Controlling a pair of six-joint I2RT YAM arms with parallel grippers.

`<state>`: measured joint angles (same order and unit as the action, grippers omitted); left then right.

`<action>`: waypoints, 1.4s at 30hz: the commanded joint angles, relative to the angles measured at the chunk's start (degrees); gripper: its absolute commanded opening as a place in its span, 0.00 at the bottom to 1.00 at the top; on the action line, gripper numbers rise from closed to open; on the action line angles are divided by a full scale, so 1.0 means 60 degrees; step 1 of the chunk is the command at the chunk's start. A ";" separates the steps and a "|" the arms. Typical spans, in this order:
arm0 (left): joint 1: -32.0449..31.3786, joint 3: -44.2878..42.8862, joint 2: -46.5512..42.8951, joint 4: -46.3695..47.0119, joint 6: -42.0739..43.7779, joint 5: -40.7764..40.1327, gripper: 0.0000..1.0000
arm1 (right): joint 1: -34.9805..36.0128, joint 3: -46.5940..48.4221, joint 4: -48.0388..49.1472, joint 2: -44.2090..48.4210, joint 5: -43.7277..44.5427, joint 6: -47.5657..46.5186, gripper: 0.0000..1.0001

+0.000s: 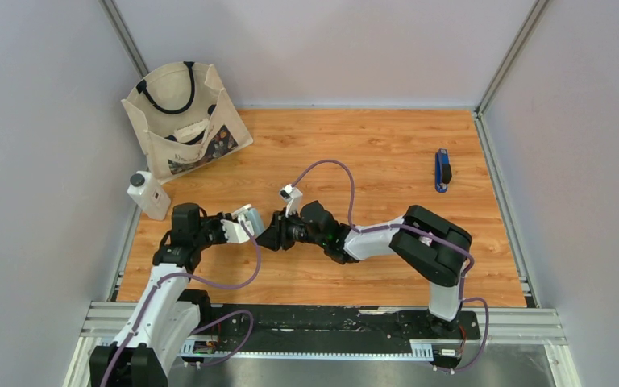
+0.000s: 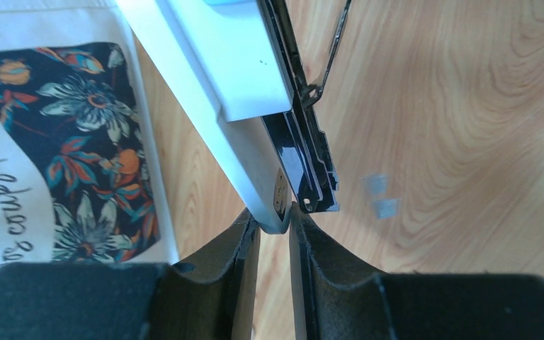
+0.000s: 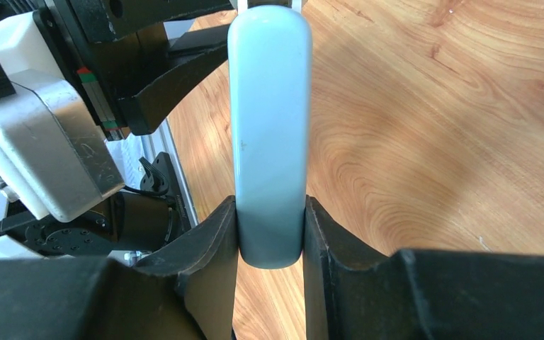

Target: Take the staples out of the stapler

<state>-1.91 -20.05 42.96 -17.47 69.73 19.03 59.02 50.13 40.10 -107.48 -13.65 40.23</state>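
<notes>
The stapler [image 1: 249, 218] is held in the air between both grippers, opened up. In the left wrist view its white body [image 2: 244, 71] and dark metal magazine [image 2: 306, 142] run up from my left gripper [image 2: 275, 223], which is shut on the body's lower end. Two small silvery strips of staples [image 2: 381, 196] lie blurred on the wood below, to the right of the magazine tip. In the right wrist view my right gripper [image 3: 270, 237] is shut on the end of the stapler's light blue top [image 3: 269, 120]. From above, the left gripper [image 1: 236, 229] and right gripper [image 1: 272, 233] face each other.
A cream tote bag [image 1: 185, 121] with a floral print stands at the back left, with a white bottle [image 1: 148, 196] in front of it. A small blue and black tool [image 1: 442, 171] lies at the right. Grey walls enclose the wooden table [image 1: 371, 145].
</notes>
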 commanded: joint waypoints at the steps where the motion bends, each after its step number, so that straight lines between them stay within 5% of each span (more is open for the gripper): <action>1: -0.0164 -0.0100 0.0047 0.1008 0.1325 0.0037 0.30 | 0.0050 -0.0210 -0.0486 0.0511 0.0121 -0.0552 0.00; 9: -0.0355 -0.0933 0.0413 0.0293 0.0365 -0.0051 0.33 | 0.0050 -0.0064 -0.0648 0.0496 0.0121 -0.0567 0.00; 14: -0.0355 -0.2119 0.0633 -0.1581 -0.1701 0.0986 0.73 | 0.0036 0.0549 -0.1684 0.0833 0.0983 -0.0581 0.00; 16: -0.0341 -0.2588 0.0720 -0.2124 -0.2565 0.1427 0.78 | 0.0036 0.0887 -0.2286 0.0994 0.1379 -0.0713 0.00; 28: 0.0245 -0.5093 0.1467 -0.2638 -0.7781 0.1767 0.81 | 0.0080 0.4120 -0.7186 -0.0217 0.3269 -0.1782 0.00; 32: 0.0492 -0.5797 0.1469 -0.3283 -0.8690 0.1823 0.81 | 0.0284 0.6143 -0.9550 -0.1449 0.4192 -0.2119 0.00; 42: 0.0627 -0.6545 0.1057 -0.3913 -1.0478 0.1606 0.82 | 0.0695 0.9323 -1.2247 -0.3647 0.4765 -0.1812 0.00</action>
<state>1.50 -55.46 48.80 -38.37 13.93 29.47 62.37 98.26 -24.64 -126.17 12.75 29.45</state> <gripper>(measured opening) 0.819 0.351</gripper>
